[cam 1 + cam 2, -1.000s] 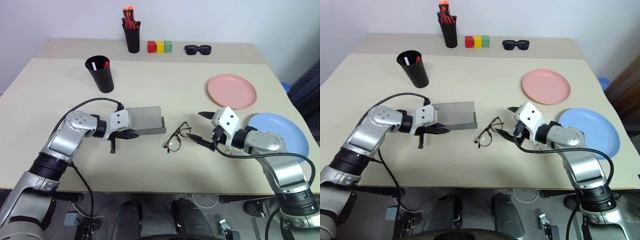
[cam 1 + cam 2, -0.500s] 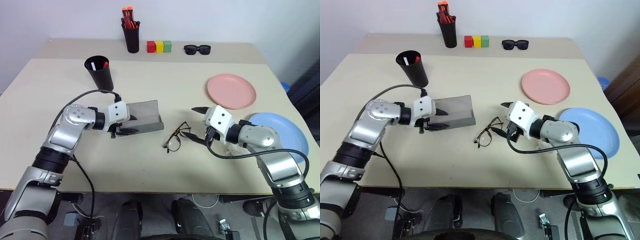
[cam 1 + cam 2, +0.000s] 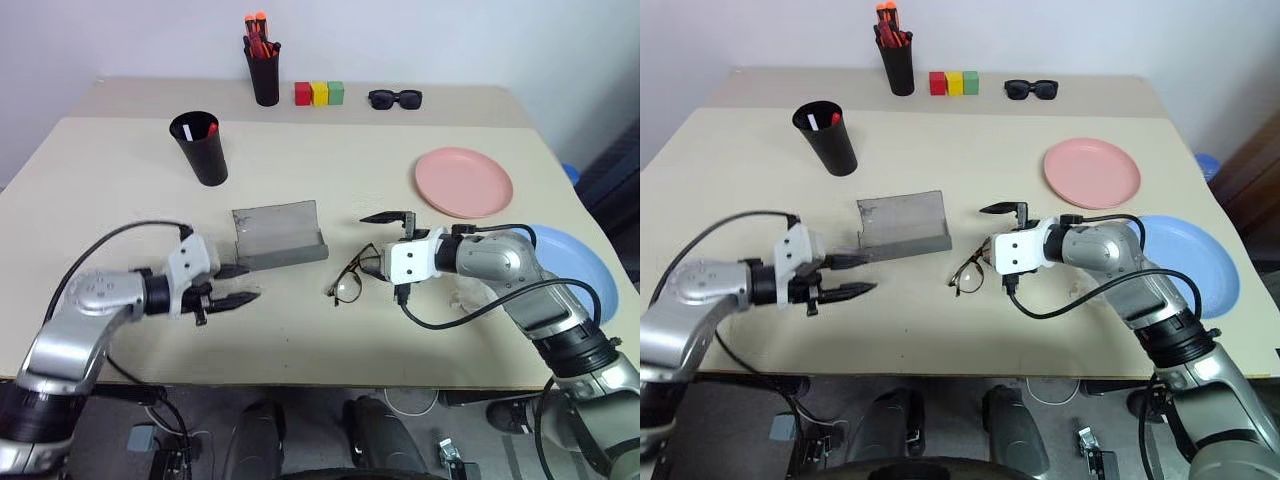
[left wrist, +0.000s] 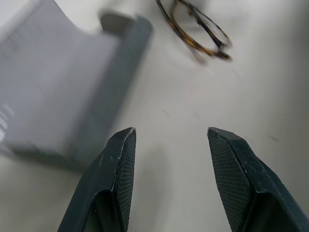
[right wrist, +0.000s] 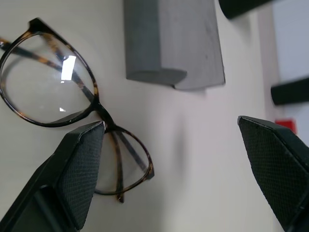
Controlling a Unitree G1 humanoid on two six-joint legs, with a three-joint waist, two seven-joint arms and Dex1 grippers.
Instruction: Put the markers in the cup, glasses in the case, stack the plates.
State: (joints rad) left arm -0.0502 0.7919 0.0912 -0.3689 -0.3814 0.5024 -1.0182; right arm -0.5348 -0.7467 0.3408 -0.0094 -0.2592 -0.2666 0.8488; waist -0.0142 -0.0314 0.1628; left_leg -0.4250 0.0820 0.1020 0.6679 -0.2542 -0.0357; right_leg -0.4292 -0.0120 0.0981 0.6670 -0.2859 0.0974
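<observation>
The grey case (image 3: 278,236) lies open at mid-table with its lid raised. Dark tortoiseshell-framed glasses (image 3: 354,276) rest on the table just right of it. My left gripper (image 3: 238,284) hovers open and empty, left of and nearer than the case (image 4: 58,96). My right gripper (image 3: 376,245) is open beside the glasses' right end, and the glasses (image 5: 99,110) lie just ahead of its fingers (image 5: 72,179). The black cup (image 3: 205,150) stands at the back left with a red-ended marker (image 3: 212,128) and a white marker (image 3: 187,131) in it. The pink plate (image 3: 463,181) and the blue plate (image 3: 572,262) lie apart at the right.
At the back edge stand a narrow black holder of orange-capped markers (image 3: 264,72), three coloured blocks (image 3: 319,93) and black sunglasses (image 3: 395,98). Bare tabletop lies between the case and the front edge.
My left gripper has let go of the case, opened and drawn back toward the front edge; the case lid now stands up. My right gripper has rolled and shifted left toward the glasses.
</observation>
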